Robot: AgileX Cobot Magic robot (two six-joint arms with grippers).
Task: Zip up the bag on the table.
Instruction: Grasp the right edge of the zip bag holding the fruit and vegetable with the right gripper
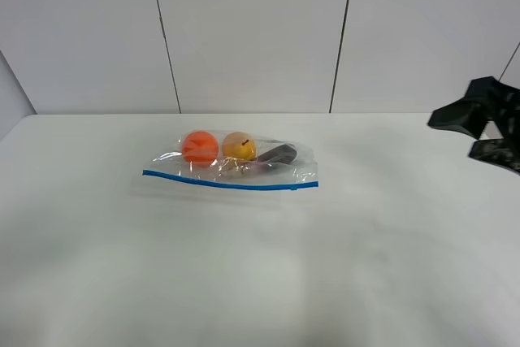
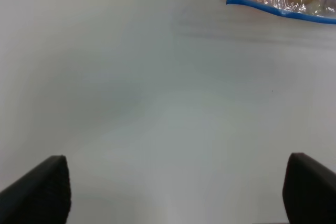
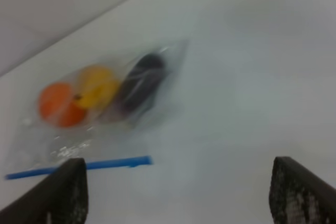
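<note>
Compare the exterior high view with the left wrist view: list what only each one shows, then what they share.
Only the exterior high view: the whole bag, the dark eggplant inside it, the right gripper at the right of the view, and the panelled wall.
Only the left wrist view: the left gripper, jaws spread wide over the table, holding nothing.
Both: the white table, one end of the blue zip strip, and parts of the orange ball and yellow fruit behind it.
</note>
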